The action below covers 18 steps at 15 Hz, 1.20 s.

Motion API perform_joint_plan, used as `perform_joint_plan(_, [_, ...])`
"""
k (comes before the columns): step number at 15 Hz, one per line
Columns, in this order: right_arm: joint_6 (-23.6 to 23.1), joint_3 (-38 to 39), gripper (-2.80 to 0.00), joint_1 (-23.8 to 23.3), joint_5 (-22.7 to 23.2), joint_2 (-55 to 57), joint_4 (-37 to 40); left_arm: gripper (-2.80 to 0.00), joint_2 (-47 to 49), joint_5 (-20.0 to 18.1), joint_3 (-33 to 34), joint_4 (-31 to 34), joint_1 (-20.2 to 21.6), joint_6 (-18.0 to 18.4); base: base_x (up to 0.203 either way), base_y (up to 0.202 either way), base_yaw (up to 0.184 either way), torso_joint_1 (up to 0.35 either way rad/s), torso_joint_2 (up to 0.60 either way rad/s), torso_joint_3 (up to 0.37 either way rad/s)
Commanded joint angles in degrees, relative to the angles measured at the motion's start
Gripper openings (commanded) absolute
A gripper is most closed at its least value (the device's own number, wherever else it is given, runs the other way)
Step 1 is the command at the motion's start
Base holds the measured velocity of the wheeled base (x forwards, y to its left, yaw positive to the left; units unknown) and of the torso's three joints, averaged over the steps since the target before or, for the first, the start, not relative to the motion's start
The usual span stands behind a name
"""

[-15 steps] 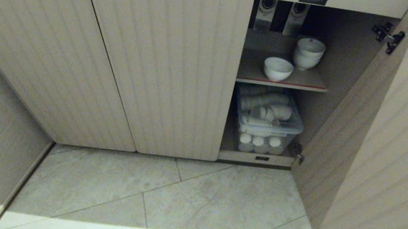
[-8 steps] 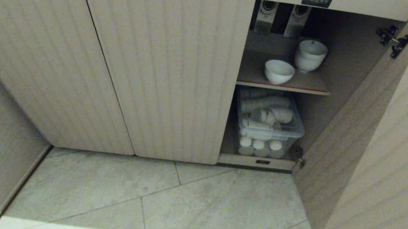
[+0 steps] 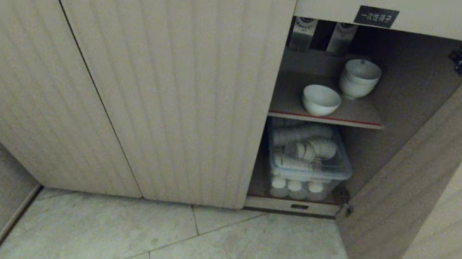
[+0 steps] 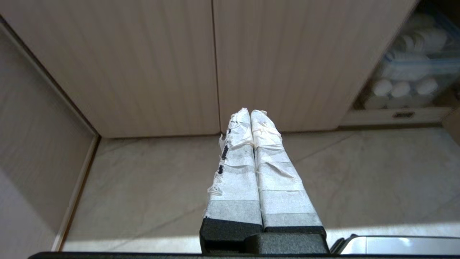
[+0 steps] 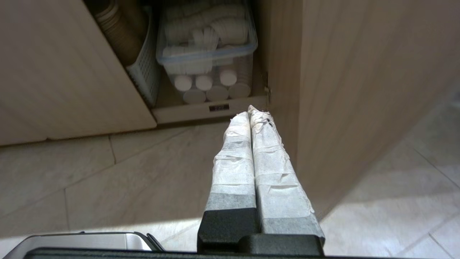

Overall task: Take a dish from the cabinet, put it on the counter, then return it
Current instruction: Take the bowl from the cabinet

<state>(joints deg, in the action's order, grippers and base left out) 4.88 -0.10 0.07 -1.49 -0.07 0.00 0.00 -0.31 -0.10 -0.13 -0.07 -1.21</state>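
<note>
The dish (image 3: 321,100) sits alone on the cabinet (image 3: 330,113) shelf, the bowl stack (image 3: 360,78) at its 1 o'clock. Both the left hand (image 4: 250,114) and right hand (image 5: 254,114) are pressed shut, empty. A careless reach could knock the stack or clip the open door (image 3: 445,193).

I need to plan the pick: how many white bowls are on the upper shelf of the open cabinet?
At least 3: the single bowl stands near the shelf's front edge, and the stack behind it to the right shows about two nested bowls; more may be hidden inside.

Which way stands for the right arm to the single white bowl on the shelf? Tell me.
Probably yes. The cabinet door stands wide open, and the bowl sits alone near the shelf's front edge, apart from the stacked bowls. The right gripper, jaws shut, is held well above the floor, in front of the cabinet.
</note>
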Motion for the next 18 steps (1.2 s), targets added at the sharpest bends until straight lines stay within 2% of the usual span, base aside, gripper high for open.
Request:
perform_joint_plan(1, [0.0, 0.0, -2.80, 0.0, 0.0, 0.1, 0.0, -2.80, 0.0, 0.0, 0.0, 0.0, 0.1, 0.0, 0.195, 0.000, 0.000, -0.002, 0.00, 0.007])
perform_joint_plan(15, [0.0, 0.0, -2.80, 0.0, 0.0, 0.1, 0.0, -2.80, 0.0, 0.0, 0.0, 0.0, 0.0, 0.0, 0.197, 0.000, 0.002, 0.001, 0.00, 0.001])
perform_joint_plan(18, [0.0, 0.0, -2.80, 0.0, 0.0, 0.1, 0.0, -2.80, 0.0, 0.0, 0.0, 0.0, 0.0, 0.0, 0.045, 0.000, 0.000, 0.003, 0.00, 0.000])
